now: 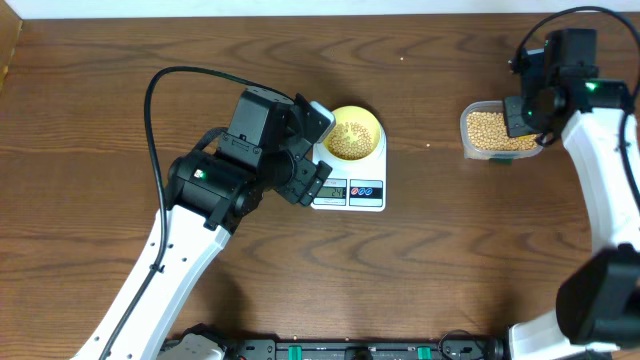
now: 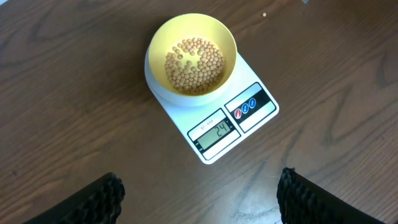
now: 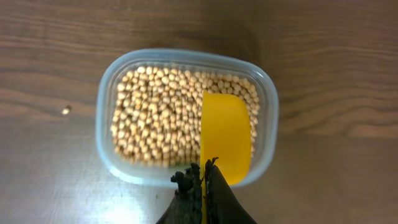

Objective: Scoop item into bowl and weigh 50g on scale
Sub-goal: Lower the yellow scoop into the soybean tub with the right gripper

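From above, the kitchen scale (image 1: 348, 186) sits mid-tabletop (image 1: 440, 250) with the bowl (image 1: 353, 133) on its platform, partly filled with beans (image 1: 349, 139). The left gripper (image 1: 308, 165) hangs just beside the scale's left edge. If it brushes the platform, the reading would be wrong or the bowl could shift. The plastic tub (image 1: 497, 130) stands well apart to the right, under the right gripper (image 1: 525, 115). Each load therefore has a long carry, and a tilt on the way would shed beans.

The left wrist view shows the left gripper's fingers (image 2: 102, 199) spread wide and holding nothing. The display (image 2: 215, 131) reads 24, roughly half the target. A heaped scoopful poured at once could overshoot 50, so the last additions need to be small.

The right wrist view shows the right gripper pinching the handle of the yellow measuring scoop (image 3: 227, 134), whose cup lies over the right side of the tub's beans and looks bare. Nothing steadies the tub, so a hard dig could push it along. A stray bean (image 3: 66, 110) already lies on the tabletop, so spills are a real risk.
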`<state>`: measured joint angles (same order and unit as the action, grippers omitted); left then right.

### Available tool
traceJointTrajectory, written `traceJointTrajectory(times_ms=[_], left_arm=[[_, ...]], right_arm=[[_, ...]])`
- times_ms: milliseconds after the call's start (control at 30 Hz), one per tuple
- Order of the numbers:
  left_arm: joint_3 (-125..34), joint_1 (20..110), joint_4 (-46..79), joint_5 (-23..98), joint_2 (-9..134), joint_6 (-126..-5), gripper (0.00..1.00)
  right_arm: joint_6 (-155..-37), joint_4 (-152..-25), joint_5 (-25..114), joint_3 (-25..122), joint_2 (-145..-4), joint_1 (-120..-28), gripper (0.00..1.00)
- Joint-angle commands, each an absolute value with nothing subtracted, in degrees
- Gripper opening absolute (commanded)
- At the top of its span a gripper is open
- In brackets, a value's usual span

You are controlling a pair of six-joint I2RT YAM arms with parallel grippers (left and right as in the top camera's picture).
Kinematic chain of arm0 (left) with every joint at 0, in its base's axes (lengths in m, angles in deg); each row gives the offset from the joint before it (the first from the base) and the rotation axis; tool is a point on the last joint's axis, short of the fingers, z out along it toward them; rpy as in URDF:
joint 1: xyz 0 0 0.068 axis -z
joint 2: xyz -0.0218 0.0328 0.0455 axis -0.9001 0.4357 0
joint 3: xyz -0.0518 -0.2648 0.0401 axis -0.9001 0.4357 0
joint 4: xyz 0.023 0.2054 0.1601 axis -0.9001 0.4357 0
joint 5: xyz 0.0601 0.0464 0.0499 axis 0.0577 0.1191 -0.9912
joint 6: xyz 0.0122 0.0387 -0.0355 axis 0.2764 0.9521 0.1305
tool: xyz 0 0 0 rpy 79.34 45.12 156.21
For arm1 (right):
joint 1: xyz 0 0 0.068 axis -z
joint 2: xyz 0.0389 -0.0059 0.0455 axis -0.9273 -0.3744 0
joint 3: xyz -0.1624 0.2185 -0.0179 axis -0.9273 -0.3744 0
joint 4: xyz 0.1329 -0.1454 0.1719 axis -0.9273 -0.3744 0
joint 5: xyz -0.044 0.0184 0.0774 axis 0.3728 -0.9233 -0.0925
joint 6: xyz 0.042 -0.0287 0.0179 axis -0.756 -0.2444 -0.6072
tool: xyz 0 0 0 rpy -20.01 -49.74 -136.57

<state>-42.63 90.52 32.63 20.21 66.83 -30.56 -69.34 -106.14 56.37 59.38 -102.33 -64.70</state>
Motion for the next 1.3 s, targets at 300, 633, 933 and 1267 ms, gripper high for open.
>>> traceJointTrajectory(times_ms=[300, 633, 933, 1267], left_arm=[[-43.11, 90.21, 32.72, 20.91, 66.83, -30.03, 0.81], [-43.11, 90.21, 32.72, 20.93, 66.83, -30.03, 0.81], [-43.11, 90.21, 32.72, 20.91, 66.83, -30.03, 0.81], [-43.11, 90.21, 32.72, 20.93, 66.83, -30.03, 0.81]], right_arm=[[-70.85, -103.43, 64.96, 59.31, -109.17, -64.57, 0.01], [-70.63, -103.43, 59.3, 59.31, -109.52, -64.55, 0.01], [-70.61, -103.08, 58.57, 59.31, -112.32, -64.39, 0.01], [-70.5, -104.94, 49.57, 59.31, -113.63, -64.04, 0.01]])
